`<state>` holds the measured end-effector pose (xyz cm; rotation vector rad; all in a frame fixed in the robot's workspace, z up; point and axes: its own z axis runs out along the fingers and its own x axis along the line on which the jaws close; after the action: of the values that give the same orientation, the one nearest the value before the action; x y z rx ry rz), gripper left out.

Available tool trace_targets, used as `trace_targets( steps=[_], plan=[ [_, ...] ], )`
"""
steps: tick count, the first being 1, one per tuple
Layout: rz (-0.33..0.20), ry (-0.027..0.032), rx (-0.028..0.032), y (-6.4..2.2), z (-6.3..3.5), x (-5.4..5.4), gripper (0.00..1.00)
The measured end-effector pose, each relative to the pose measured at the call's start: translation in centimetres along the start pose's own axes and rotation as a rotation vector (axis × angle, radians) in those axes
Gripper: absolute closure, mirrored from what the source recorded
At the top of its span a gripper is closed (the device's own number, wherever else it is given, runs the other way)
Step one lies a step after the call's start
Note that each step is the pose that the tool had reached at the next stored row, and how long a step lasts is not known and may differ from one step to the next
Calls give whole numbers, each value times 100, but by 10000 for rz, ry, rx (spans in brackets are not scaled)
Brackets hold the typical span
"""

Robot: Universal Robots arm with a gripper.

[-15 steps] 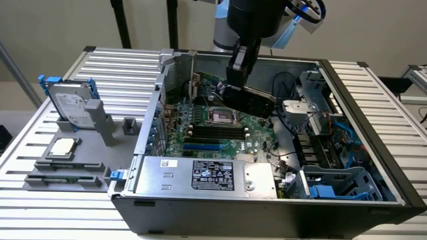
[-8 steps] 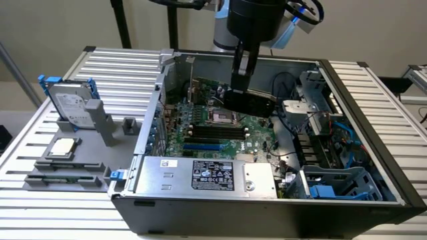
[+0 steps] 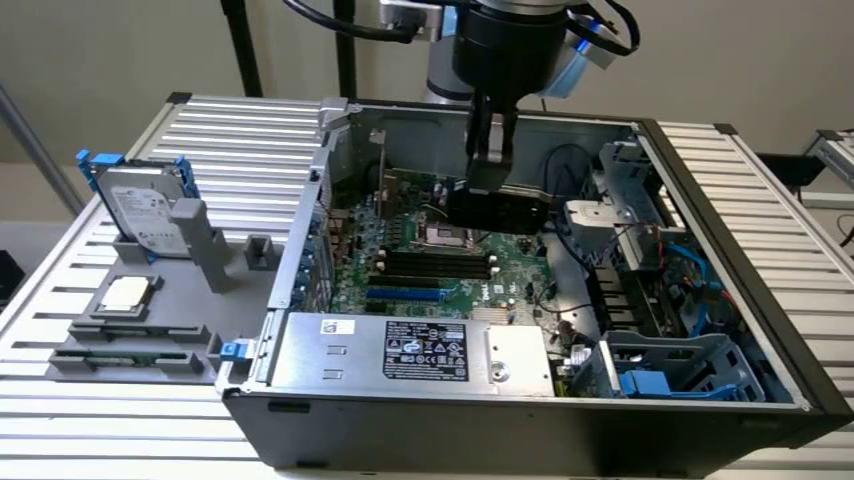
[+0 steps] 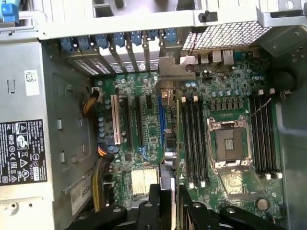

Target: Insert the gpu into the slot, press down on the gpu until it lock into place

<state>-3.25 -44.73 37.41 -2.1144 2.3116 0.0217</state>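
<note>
I operate in a robotics lab cell: aluminium-profile bench [image 3: 234, 135], grey fixtures [image 3: 127, 348] holding loose computer parts [image 3: 140, 215], an opened desktop case [image 3: 534, 440], a robot arm [image 3: 507, 40] overhead, plain wall [image 3: 120, 50] behind.

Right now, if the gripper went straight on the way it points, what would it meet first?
Probably the long bright-blue plastic slot: the gripper holds the flat green-and-black gpu card edge-on roughly above it, though depth is unclear.

Black gripper [image 3: 489, 182], dark cylindrical wrist [image 3: 507, 45], looping black cables [image 3: 340, 22]
</note>
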Motion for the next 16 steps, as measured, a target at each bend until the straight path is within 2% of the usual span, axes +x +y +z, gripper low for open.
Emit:
trace_targets(
  steps=[2,4,10,16],
  plan=[
    [-207,-30,-1,12,30,2,74],
    [-263,-45,4,61,53,6,74],
    [-270,-65,77,310,129,32,74],
    [-271,-79,90,397,238,51,74]
  ],
)
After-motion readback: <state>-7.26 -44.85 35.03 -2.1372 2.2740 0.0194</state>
